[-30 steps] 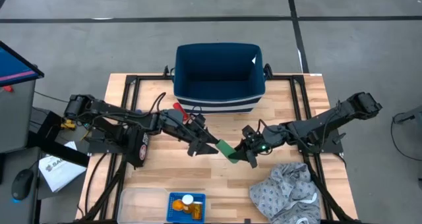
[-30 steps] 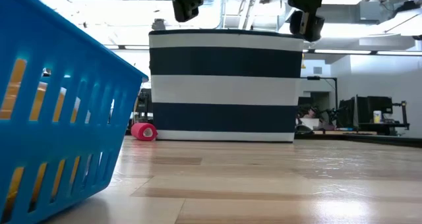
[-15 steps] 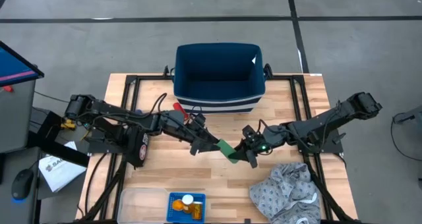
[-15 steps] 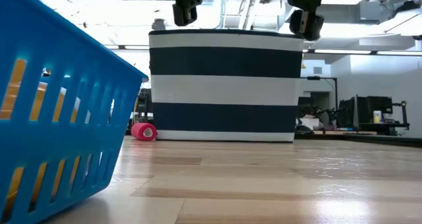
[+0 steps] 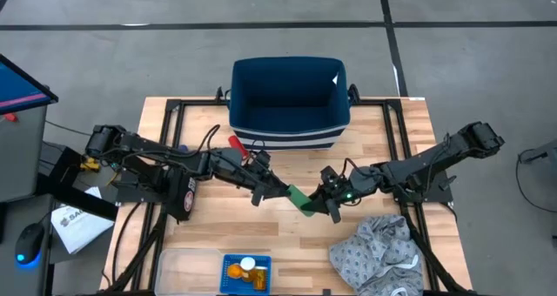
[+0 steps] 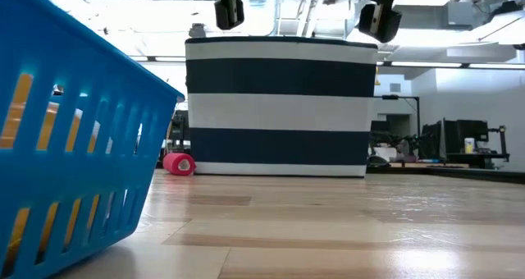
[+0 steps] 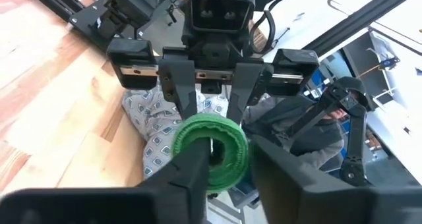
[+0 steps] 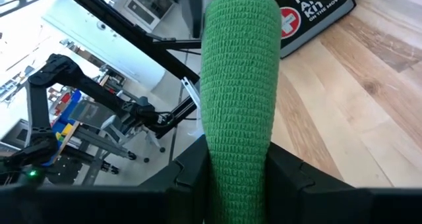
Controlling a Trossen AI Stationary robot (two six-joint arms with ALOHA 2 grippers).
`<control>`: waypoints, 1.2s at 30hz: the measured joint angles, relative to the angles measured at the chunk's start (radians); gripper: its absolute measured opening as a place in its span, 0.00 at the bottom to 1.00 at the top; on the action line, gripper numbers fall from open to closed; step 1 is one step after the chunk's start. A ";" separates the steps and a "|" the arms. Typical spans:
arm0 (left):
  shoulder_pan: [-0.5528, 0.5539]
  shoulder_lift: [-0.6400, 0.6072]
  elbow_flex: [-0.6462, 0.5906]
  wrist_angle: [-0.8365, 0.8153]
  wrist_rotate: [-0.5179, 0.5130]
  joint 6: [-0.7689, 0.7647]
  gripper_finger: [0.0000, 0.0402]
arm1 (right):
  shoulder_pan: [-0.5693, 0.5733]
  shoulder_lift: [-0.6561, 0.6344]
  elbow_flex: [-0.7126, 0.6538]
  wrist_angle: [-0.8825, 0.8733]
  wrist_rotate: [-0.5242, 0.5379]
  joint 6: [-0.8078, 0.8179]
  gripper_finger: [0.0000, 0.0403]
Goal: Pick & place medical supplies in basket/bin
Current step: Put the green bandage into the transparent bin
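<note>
The right arm has lifted a touch, taking the green roll out of the low view's top edge. At centre frame in the high view, the left gripper (image 5: 277, 191) and right gripper (image 5: 323, 202) each have their jaws clamped on the green roll (image 5: 299, 198) above the bench (image 5: 392, 148). Lower centre, the blue basket (image 5: 244, 273) holds orange bottles.

The green roll (image 8: 239, 85) has a rough, woven, matt bandage texture, and the fingers (image 8: 191, 174) clamping it look like smooth dark plastic. The table (image 6: 328, 221) is pale planked wood with a soft sheen, the blue basket (image 6: 57, 148) glossy slotted plastic. The striped tub (image 6: 283, 107) and the patterned grey cloth (image 5: 379, 252) look like soft matt fabric
</note>
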 joint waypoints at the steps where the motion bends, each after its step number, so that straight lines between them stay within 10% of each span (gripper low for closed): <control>1: 0.000 0.000 0.000 0.003 0.000 -0.001 0.22 | 0.000 0.000 0.000 0.001 0.001 0.000 0.26; 6: 0.000 0.000 0.000 0.014 0.007 0.000 0.03 | 0.000 0.000 0.000 0.009 0.007 -0.008 0.26; 14: -0.001 -0.025 -0.001 -0.005 0.050 0.034 0.01 | 0.011 0.000 0.002 0.025 -0.013 0.006 0.27; 26: -0.008 -0.107 -0.002 -0.242 0.098 0.089 0.01 | 0.027 -0.002 0.003 0.028 -0.019 0.033 0.67; 36: -0.141 -0.240 -0.001 -0.625 0.170 0.103 0.01 | -0.019 -0.002 0.003 0.001 -0.007 0.038 0.72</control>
